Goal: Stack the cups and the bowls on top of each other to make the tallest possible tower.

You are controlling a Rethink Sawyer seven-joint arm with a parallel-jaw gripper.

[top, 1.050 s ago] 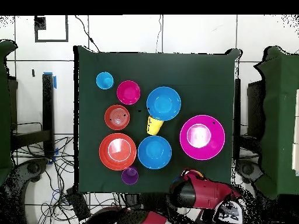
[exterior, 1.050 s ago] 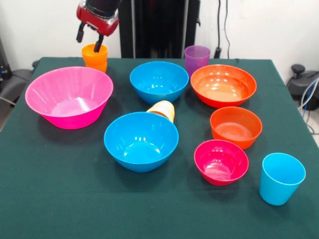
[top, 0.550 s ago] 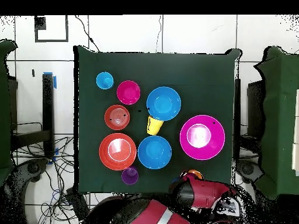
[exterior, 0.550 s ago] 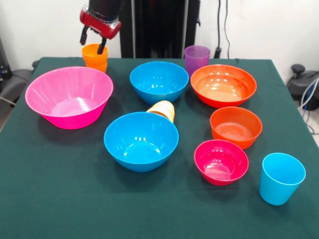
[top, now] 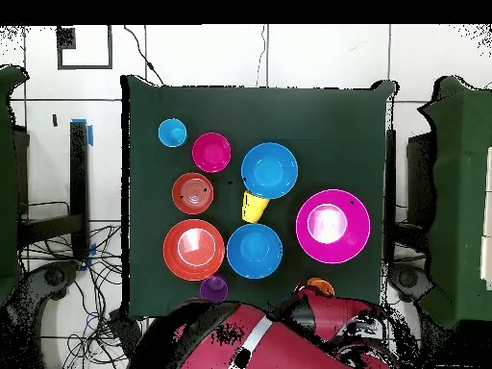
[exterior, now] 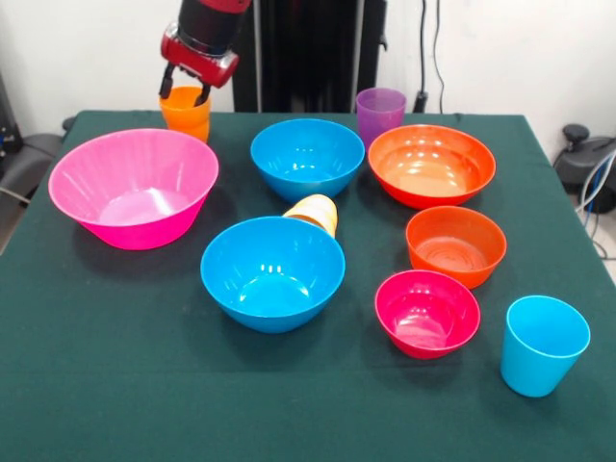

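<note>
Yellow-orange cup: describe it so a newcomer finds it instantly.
Start at the pink bowl, the largest. Go to the two blue bowls beside it. The yellow-orange cup lies tipped on its side between them, the only cup not upright.

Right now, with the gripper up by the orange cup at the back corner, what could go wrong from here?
The gripper hangs open right over the orange cup, which stands close to the table's far edge; a misjudged descent could knock it off. The large pink bowl sits just in front of the cup, so a low carry might clip its rim. The yellow-orange cup lies tipped against a blue bowl and could roll if that is nudged.
</note>
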